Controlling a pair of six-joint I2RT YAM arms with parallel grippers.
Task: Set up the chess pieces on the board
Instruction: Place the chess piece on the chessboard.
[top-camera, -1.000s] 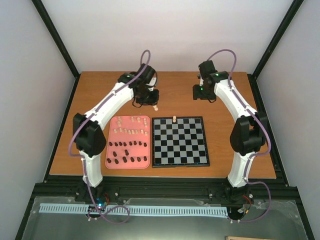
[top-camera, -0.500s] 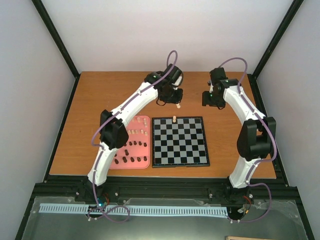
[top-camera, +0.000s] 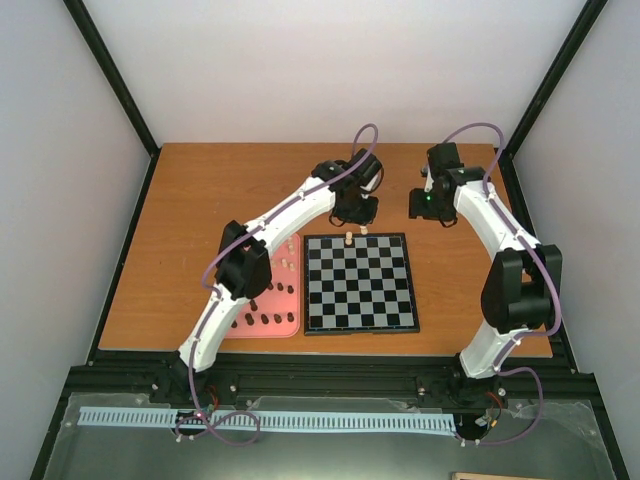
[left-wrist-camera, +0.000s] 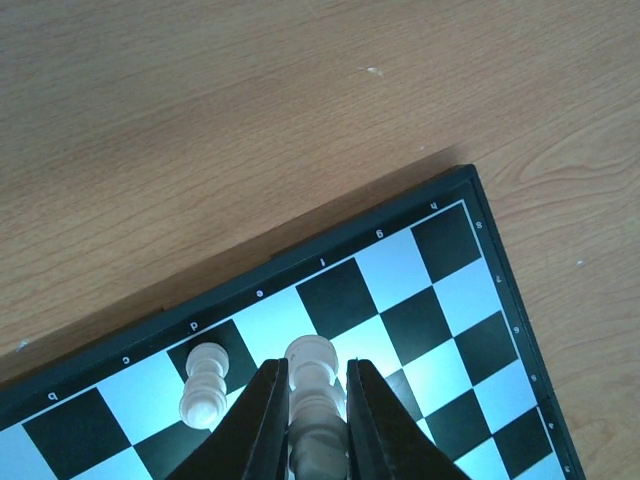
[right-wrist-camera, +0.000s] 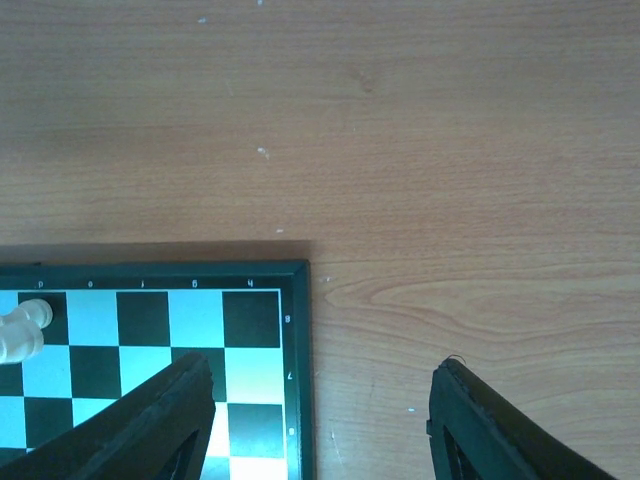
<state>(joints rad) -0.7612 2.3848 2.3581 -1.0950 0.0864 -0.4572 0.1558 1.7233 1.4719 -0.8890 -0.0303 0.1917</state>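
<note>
The board (top-camera: 360, 283) lies at the table's centre; its far edge shows in the left wrist view (left-wrist-camera: 330, 250) and its far right corner in the right wrist view (right-wrist-camera: 295, 300). One cream piece (top-camera: 348, 238) stands on the far row, also seen in the left wrist view (left-wrist-camera: 205, 385) and right wrist view (right-wrist-camera: 20, 330). My left gripper (top-camera: 362, 226) hangs over the board's far edge, shut on another cream piece (left-wrist-camera: 315, 405), just right of the standing one. My right gripper (top-camera: 432, 208) is open and empty above the wood beyond the board's far right corner.
A pink tray (top-camera: 285, 300) left of the board holds cream pieces (top-camera: 288, 263) and dark brown pieces (top-camera: 265, 320), partly hidden by my left arm. Black frame rails edge the table.
My left gripper has swung right from beyond the tray to the board's far edge, carrying the cream piece. My right gripper has shifted a little to the right.
</note>
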